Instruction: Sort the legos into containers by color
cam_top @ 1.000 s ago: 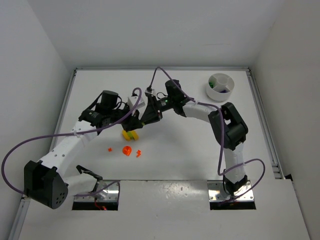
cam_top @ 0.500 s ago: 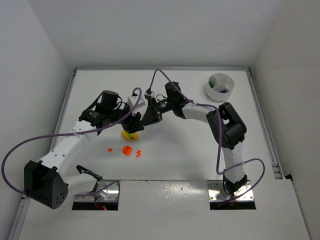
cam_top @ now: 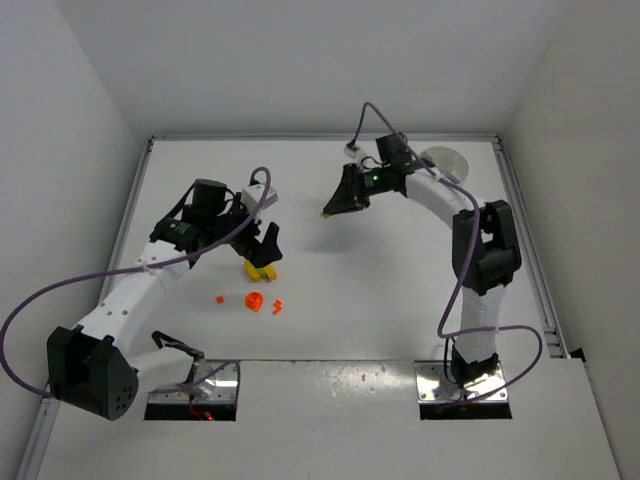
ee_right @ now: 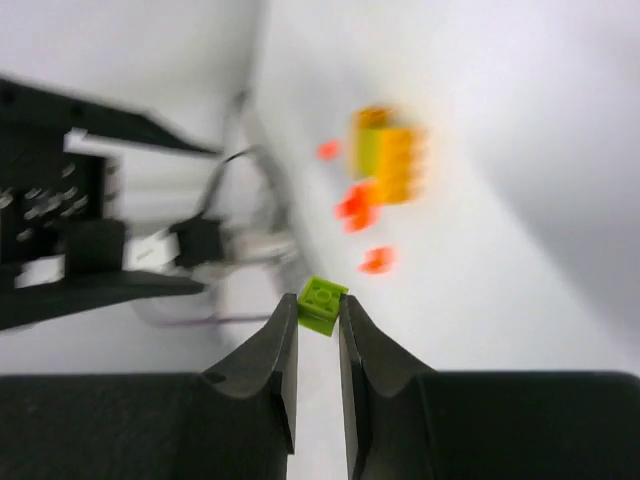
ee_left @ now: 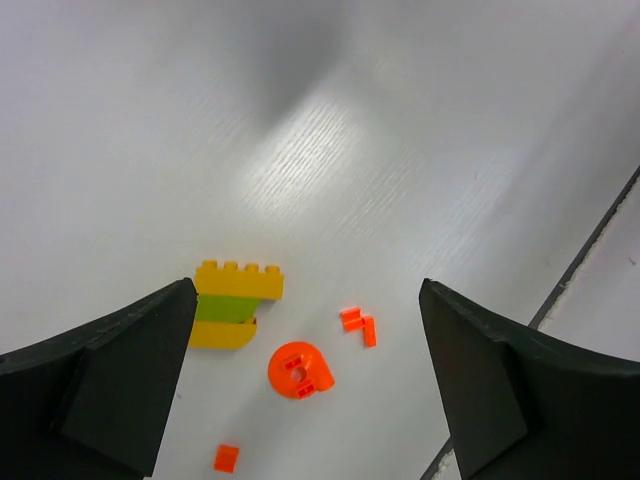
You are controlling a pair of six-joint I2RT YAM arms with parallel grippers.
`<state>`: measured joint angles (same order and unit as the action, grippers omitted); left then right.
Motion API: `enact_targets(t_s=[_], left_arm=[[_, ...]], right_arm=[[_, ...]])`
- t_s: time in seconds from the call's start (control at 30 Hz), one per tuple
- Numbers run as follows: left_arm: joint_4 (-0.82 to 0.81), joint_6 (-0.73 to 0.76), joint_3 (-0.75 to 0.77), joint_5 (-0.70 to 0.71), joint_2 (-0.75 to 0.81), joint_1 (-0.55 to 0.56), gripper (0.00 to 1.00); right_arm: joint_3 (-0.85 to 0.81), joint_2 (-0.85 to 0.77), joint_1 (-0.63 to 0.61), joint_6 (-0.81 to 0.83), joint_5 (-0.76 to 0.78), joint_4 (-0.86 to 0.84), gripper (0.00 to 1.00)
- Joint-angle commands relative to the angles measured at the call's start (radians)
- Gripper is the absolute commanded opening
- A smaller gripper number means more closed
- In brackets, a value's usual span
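A stack of legos, yellow over green over yellow [ee_left: 232, 305], lies on the white table [cam_top: 380, 290]. My left gripper [ee_left: 307, 290] hangs open above it, touching nothing; from above the gripper [cam_top: 262, 243] sits just behind the stack [cam_top: 260, 270]. My right gripper [ee_right: 318, 310] is shut on a small lime-green brick [ee_right: 322, 303], held in the air at mid-table [cam_top: 326, 214]. An orange round piece [ee_left: 300, 370], a small orange pair [ee_left: 358, 325] and an orange chip [ee_left: 226, 458] lie in front of the stack. The white dish [cam_top: 450, 160] with the containers is largely hidden behind the right arm.
White walls close in the table on the left, back and right. A raised rail [cam_top: 525, 250] runs along the right side. Purple cables [cam_top: 60, 290] loop off both arms. The right wrist view is blurred.
My left gripper has opened and let go of the green brick. My right gripper has swung away to the back right with the green brick pinched in it.
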<state>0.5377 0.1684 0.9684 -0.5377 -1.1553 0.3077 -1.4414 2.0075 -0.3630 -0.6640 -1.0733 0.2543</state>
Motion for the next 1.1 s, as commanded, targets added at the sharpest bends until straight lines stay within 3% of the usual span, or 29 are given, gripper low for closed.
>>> enact_targets(t_s=[0.0,0.13,0.37,0.47,0.63,0.7,0.87,1.07], left_arm=[[0.066,0.018,0.052,0.024,-0.038,-0.048,1.0],[0.082,0.102,0.035,-0.143,-0.047,-0.108,1.0],[0.013,0.083,0.024,-0.09,-0.058,-0.136,1.0],[-0.021,0.031,0.024,0.019,-0.079,-0.127,1.0],[-0.065,0.046,-0.002,-0.039,-0.058,-0.151,1.0],[-0.12,0.002,-0.013,0.001,-0.024,-0.151,1.0],[-0.107,-0.027,-0.002,0.091,-0.052,-0.151,1.0],[-0.107,-0.018,0.009,0.071,-0.052,-0.151,1.0]], right_arm=[[-0.169,-0.102,0.082,0.384,0.33,0.392,0.0],[-0.256,-0.159,0.192,0.481,0.576,0.454,0.0],[-0.513,-0.047,0.453,0.61,0.737,0.602,0.0],[-0.595,0.013,0.49,0.662,0.817,0.623,0.0],[-0.701,0.122,0.548,0.681,0.862,0.663,0.0],[-0.726,0.152,0.558,0.672,0.871,0.663,0.0],[-0.745,0.2,0.569,0.636,0.903,0.642,0.0],[-0.745,0.221,0.578,0.59,0.952,0.591,0.0]])
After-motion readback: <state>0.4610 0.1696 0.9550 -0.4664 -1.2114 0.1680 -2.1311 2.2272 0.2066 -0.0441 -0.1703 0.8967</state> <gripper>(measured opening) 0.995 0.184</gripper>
